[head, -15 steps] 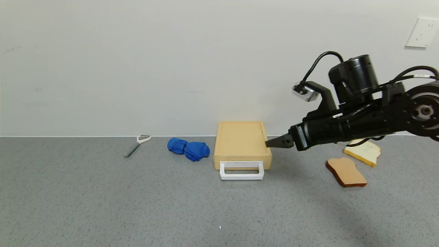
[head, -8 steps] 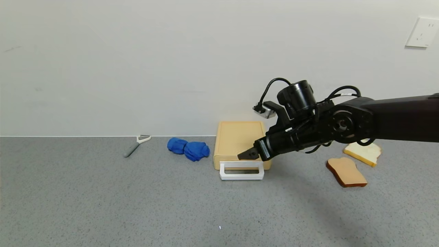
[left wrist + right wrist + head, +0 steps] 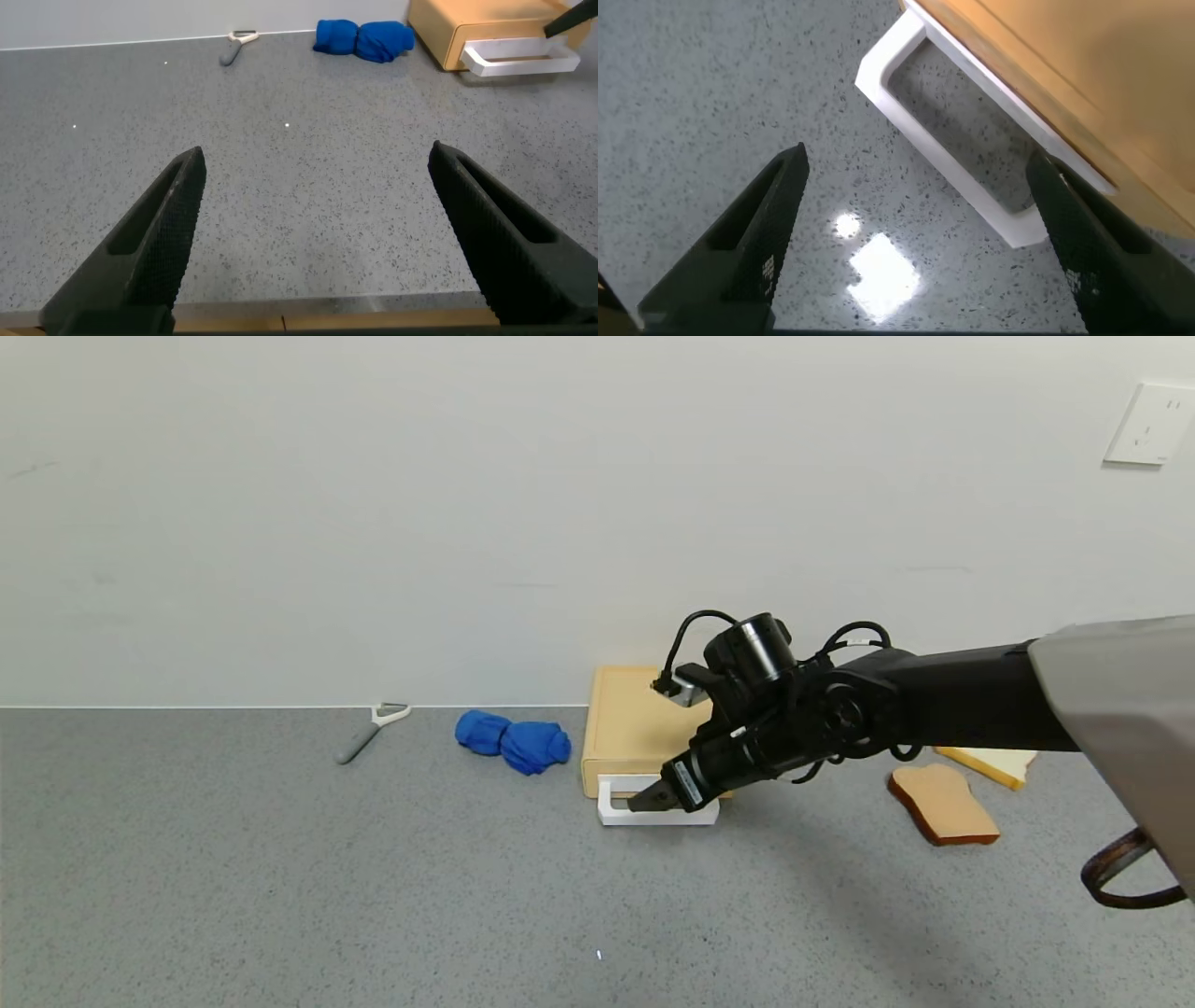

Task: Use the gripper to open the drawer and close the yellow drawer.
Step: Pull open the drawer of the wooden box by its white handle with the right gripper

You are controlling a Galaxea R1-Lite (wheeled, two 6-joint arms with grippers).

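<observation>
The pale yellow-tan drawer box (image 3: 635, 719) stands against the wall, its tray pushed in, with a white loop handle (image 3: 616, 814) at the front. My right gripper (image 3: 644, 800) is open and hangs just over the handle. In the right wrist view its fingers (image 3: 757, 243) are spread, one above bare counter, the other by the handle's (image 3: 952, 154) end and the box front (image 3: 1064, 84). My left gripper (image 3: 318, 233) is open and empty, parked over bare counter far in front of the drawer (image 3: 476, 28).
A blue cloth (image 3: 513, 740) lies left of the drawer, a grey peeler (image 3: 369, 730) further left by the wall. Two bread slices (image 3: 943, 803) lie to the right, partly behind my right arm. The grey counter (image 3: 373, 896) spreads in front.
My right gripper has moved left and down, from beside the drawer's right edge, across its top, to just over the white handle. The drawer has not moved.
</observation>
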